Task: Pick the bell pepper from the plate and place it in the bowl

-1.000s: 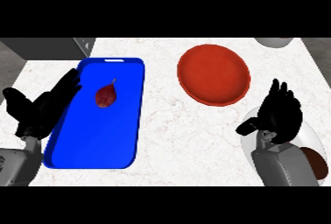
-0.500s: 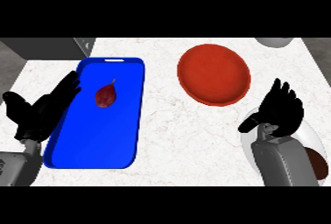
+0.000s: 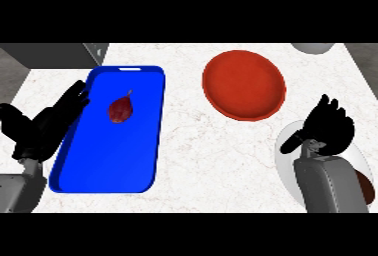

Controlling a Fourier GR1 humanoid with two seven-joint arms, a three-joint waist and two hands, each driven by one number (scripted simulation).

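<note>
- The left hand [image 3: 46, 124] is seen at the left rim of the blue tray [image 3: 111, 160], its fingers straight and spread, their tips at the rim toward a dark red item; nothing is held in it.
- Against the pictures of a second and half a second ago, this hand has been moved only slightly left, away from the tray; its pose is otherwise unchanged.
- The right hand [image 3: 327, 129] is shown right of the tray, well apart from it, fingers up and relaxed, holding nothing; it has been shifted a little lower and outward over that second, and it is judged to be reaching for the pepper on the white plate.
- From so small a change it is judged that the reach is only beginning: the pick has not yet been made, and the whole carry is still to be done.
- The bell pepper [image 3: 121, 109] is found on the white plate at the right, partly hidden under the right hand.
- Another item is seen on the blue tray, a small, dark red, teardrop-shaped body with a thin stem pointing up and away; it lies flat and has not been moved.
- The red bowl [image 3: 244, 85] is placed right of the tray on the white marbled table [image 3: 192, 150], apart from it, with nothing inside.
</note>
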